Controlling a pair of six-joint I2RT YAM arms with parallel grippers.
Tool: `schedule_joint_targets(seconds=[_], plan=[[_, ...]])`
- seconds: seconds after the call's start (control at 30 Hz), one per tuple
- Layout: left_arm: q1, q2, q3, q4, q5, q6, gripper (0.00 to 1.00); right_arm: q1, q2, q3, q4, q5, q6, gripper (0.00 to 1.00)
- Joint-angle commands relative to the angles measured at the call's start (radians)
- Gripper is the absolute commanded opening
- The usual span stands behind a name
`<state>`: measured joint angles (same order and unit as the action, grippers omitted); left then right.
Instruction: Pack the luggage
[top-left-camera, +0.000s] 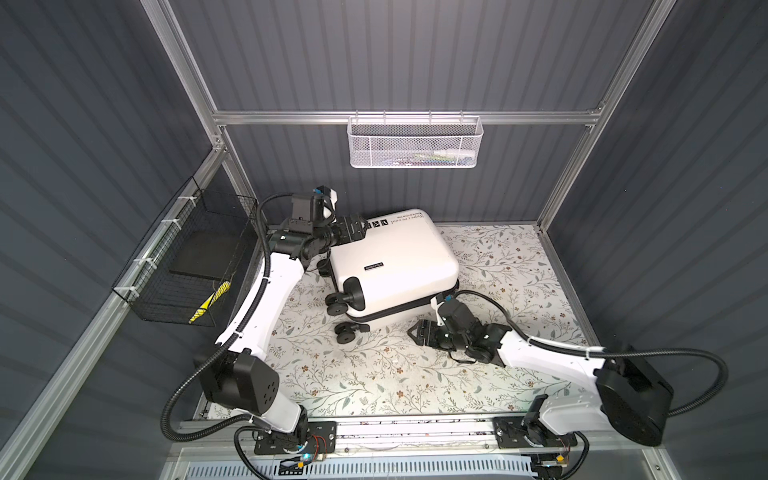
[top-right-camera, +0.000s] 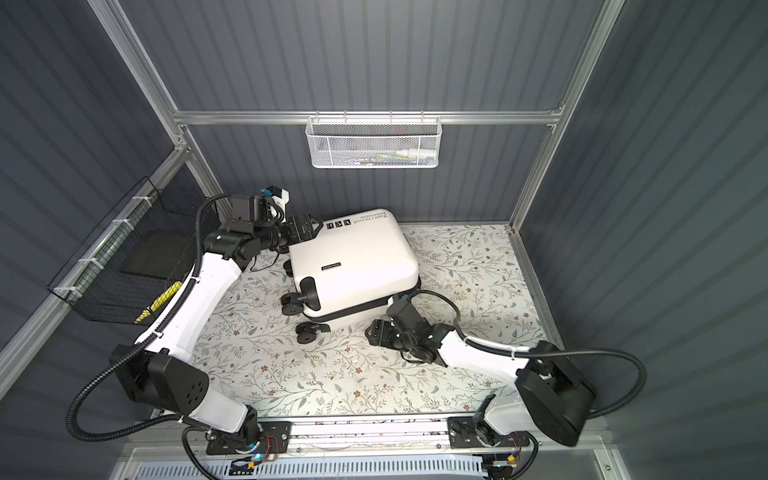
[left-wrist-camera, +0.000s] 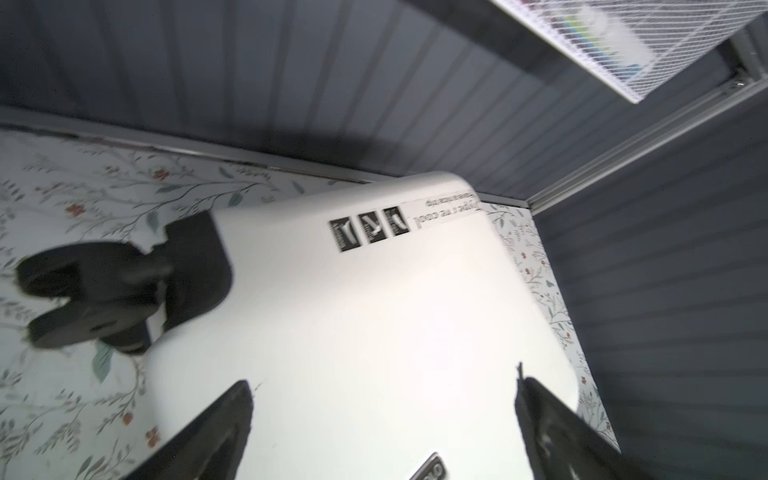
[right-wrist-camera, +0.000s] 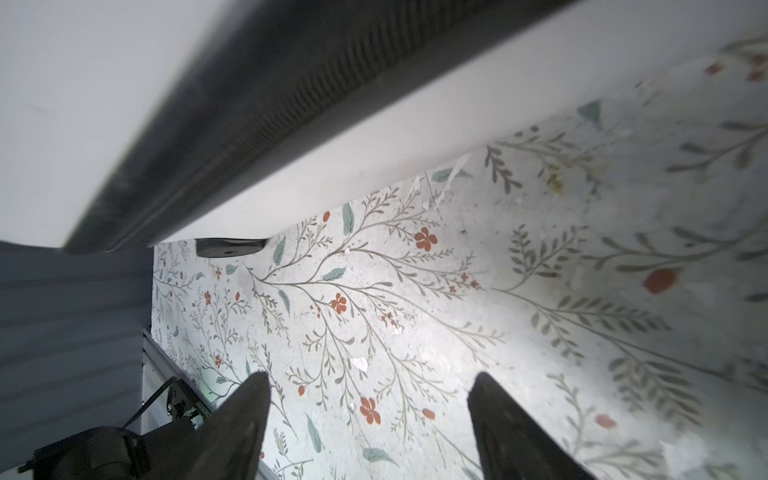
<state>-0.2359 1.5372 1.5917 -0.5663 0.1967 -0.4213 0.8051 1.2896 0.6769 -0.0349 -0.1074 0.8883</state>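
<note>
The luggage (top-left-camera: 395, 257) (top-right-camera: 357, 257) lies closed on the floral table, glossy white shell up, with its black wheels (top-left-camera: 347, 297) pointing to the front left. My left gripper (top-left-camera: 357, 230) (top-right-camera: 309, 228) is at the shell's back-left corner, near the stickers. In the left wrist view it (left-wrist-camera: 382, 378) stands open, fingers wide apart over the white shell (left-wrist-camera: 374, 311), holding nothing. My right gripper (top-left-camera: 415, 332) (top-right-camera: 372, 330) hangs low just in front of the luggage's front-right edge. In the right wrist view it (right-wrist-camera: 370, 376) is open over bare table, beside the black zipper band (right-wrist-camera: 249, 116).
A white mesh basket (top-left-camera: 413, 143) with small items hangs on the back rail. A black wire basket (top-left-camera: 187, 266) on the left wall holds a flat black thing and a yellow item (top-left-camera: 210, 301). The back wall stands close behind the luggage. The floral table cover (top-left-camera: 374, 374) stretches in front.
</note>
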Motion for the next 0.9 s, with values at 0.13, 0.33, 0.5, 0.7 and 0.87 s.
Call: schedule_joint_targets(seconds=[0.13, 0.33, 0.5, 0.7, 0.87], plan=[[0.108, -0.017, -0.111, 0.023, -0.043, -0.037, 1.00, -0.327, -0.281, 0.065, -0.284, -0.043, -0.178, 0.81], [0.163, 0.047, -0.136, 0.087, 0.031, -0.039, 1.00, -0.641, -0.203, 0.242, -0.341, -0.187, -0.252, 0.82], [0.170, 0.101, -0.127, 0.157, 0.108, -0.046, 1.00, -0.756, 0.018, 0.386, -0.303, -0.285, -0.242, 0.82], [0.170, 0.142, -0.126, 0.212, 0.210, -0.070, 1.00, -0.769, 0.254, 0.534, -0.274, -0.327, -0.226, 0.82], [0.166, 0.179, -0.130, 0.254, 0.273, -0.101, 1.00, -0.746, 0.398, 0.610, -0.243, -0.378, -0.203, 0.81]])
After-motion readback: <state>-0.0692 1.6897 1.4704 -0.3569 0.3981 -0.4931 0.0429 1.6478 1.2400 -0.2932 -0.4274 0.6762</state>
